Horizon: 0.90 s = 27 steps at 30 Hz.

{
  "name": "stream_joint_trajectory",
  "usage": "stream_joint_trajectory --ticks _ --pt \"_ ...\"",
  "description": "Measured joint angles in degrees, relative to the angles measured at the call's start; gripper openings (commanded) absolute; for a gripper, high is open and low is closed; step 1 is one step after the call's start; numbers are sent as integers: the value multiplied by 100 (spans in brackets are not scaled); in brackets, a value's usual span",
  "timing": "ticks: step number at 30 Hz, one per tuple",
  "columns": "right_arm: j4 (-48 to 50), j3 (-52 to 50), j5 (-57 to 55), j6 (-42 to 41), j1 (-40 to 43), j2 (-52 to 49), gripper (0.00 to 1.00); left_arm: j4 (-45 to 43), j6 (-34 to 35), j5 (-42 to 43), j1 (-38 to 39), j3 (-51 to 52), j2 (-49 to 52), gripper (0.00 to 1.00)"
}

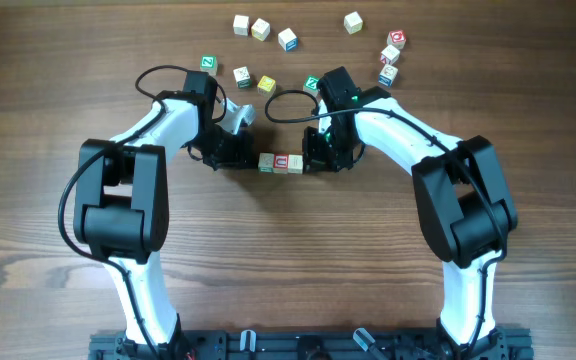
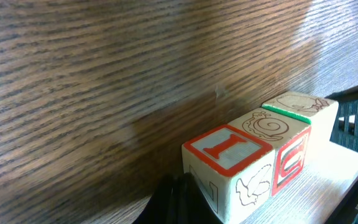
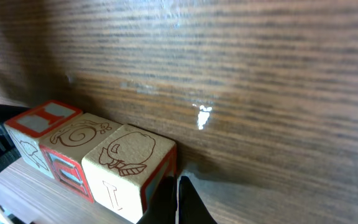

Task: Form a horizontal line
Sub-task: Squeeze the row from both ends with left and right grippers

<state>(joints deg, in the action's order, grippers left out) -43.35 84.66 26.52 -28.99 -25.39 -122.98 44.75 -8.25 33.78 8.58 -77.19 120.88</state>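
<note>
Touching horizontal line (image 1: 281, 162) ends: left fingers (image 2: 165, 205), right fingers (image 3: 191, 210), closed.

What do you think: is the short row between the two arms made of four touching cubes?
No. The row has three touching cubes, not four. The left wrist view shows all three side by side.

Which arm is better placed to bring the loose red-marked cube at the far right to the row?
Probably the right. That cube lies beyond the right end effector, on its side of the row; the left end effector sits at the row's other end.
</note>
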Motion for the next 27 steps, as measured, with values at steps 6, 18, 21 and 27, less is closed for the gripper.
stream_joint_trajectory --ticks 6,18,21,27 --pt "98 -4 -26 133 11 0 5 28 0 0 0 0 0 4" --pt "55 -7 -219 166 2 0 4 107 0 -72 61 -2 -2 4" --pt "-28 -7 -297 166 -9 0 4 136 0 -111 90 -2 -2 4" --pt "-74 -7 -352 166 -35 0 4 140 0 -116 103 -2 -2 4"
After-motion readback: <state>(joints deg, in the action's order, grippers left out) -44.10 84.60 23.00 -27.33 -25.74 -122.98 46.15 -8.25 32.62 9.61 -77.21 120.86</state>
